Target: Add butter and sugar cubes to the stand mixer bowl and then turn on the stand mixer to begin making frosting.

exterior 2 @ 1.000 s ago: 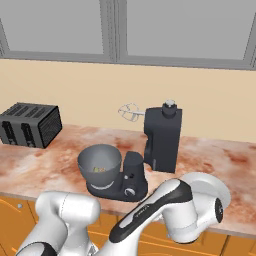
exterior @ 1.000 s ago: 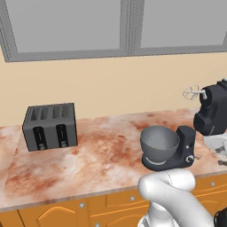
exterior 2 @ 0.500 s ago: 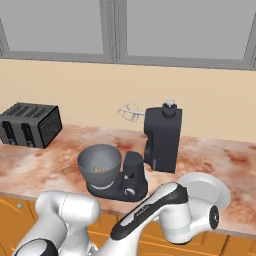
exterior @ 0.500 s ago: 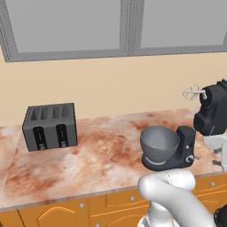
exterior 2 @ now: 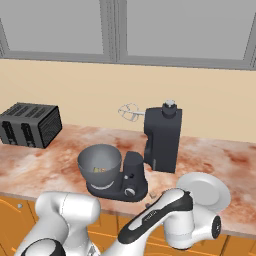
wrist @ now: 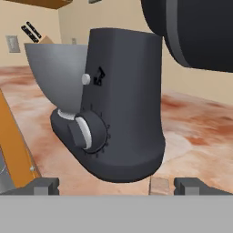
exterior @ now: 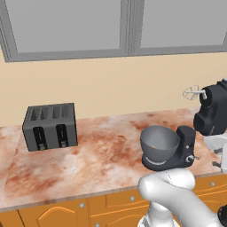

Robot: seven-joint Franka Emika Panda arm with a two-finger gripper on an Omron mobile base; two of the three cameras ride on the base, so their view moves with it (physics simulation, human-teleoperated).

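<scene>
Now facing the stand mixer (wrist: 123, 104) from low at the counter (exterior: 102, 150) edge; pincer (wrist: 116, 185) spread wide, nothing between its tips, hovering just above the counter surface.

Mixer's side knob (wrist: 87, 133) lies ahead of the pincer and a little left of its midline, above the level of the tips. Knob handle stands roughly upright in the hand view, slightly tilted; tick marks ring it. Judgement: next move is forward, up and slightly left to bracket that handle, then a twist.

Stand mixer bowl (exterior 2: 100, 164) sits on the mixer base left of the column; some tan bits show inside it in the right base view, too small to name for sure. A small tan cube (wrist: 159, 185) rests on the counter between the pincer tips, near the mixer's foot — possibly one of the sugar cubes, cannot confirm.

Room: open counter to the right of the column; white plate (exterior 2: 204, 192) near on that side. Tilted head overhangs above. Toaster (exterior: 50, 126) well apart, no hindrance.
</scene>
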